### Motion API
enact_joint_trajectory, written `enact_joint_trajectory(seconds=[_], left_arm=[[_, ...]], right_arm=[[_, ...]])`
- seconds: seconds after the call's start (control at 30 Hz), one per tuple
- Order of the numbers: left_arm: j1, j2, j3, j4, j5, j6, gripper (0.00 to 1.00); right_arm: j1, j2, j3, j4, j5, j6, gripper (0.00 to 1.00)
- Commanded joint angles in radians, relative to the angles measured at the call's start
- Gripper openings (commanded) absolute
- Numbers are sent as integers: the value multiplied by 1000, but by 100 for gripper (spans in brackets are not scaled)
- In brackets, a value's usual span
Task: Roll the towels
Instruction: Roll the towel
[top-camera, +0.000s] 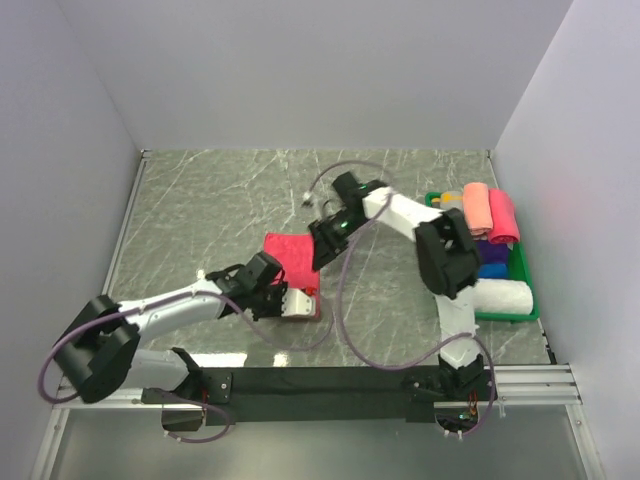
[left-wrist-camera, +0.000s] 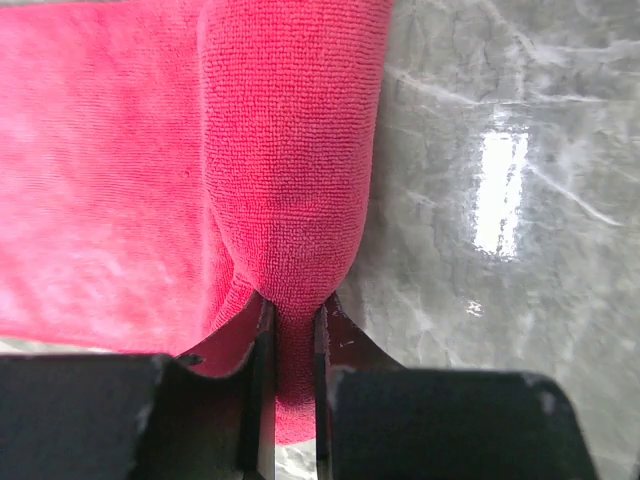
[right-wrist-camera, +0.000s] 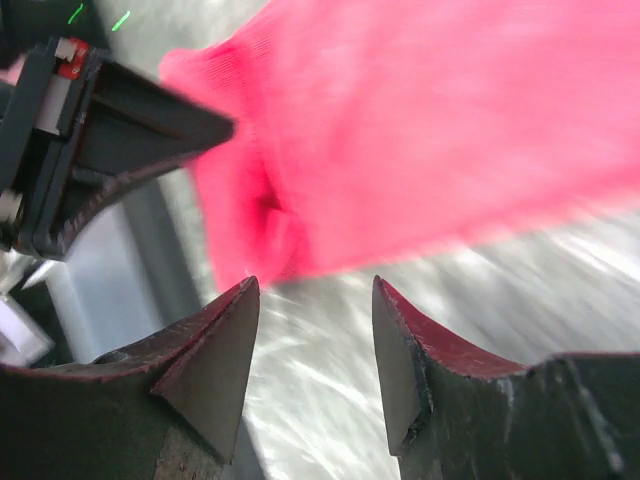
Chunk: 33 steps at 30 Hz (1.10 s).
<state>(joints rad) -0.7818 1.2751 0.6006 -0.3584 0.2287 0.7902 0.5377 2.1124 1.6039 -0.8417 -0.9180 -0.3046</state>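
Observation:
A crimson-red towel (top-camera: 291, 262) lies on the grey marble table near the middle. My left gripper (top-camera: 296, 301) is shut on its near end: in the left wrist view the red towel (left-wrist-camera: 290, 180) bulges up as a fold pinched between the two fingers (left-wrist-camera: 262, 380). My right gripper (top-camera: 322, 240) is open and empty just above the table at the towel's far right edge. In the right wrist view the red towel (right-wrist-camera: 420, 140) lies beyond the open fingertips (right-wrist-camera: 225, 330), with the left gripper's body at upper left.
A green tray (top-camera: 526, 292) at the right holds rolled towels: salmon (top-camera: 475, 208), pink-red (top-camera: 503, 216), blue (top-camera: 492, 262) and white (top-camera: 500, 295). White walls enclose the table on three sides.

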Motion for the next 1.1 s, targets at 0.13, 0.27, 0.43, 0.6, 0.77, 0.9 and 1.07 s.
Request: enact_joint_trajectory(seconds=[0.13,0.27,0.43,0.6,0.77,0.9,1.07], left_arm=[[139,284,201,-379,274,-6,6],[228,452,346,-520,354,50,10],[285,642,510,-600,377,73,11],[305,803,677,-714,396,93,13],[328,918,752,-746,393,87,15],[337,975,780,-749,382,83,18],[345,1015,800,-743,379,67,18]], right_arm=[[-188,-373,-182,171,221,29,54],[-223,-604,-339,168,292,-16,50],[-187,-810,-492,116,309,-105,48],[59,-937,-637,170,439,-96,47],[335,-816,-631,314,634,-157,56],[455,-622,-527,418,829,-177,58],[521,-428,-458,539,889,-215,58]])
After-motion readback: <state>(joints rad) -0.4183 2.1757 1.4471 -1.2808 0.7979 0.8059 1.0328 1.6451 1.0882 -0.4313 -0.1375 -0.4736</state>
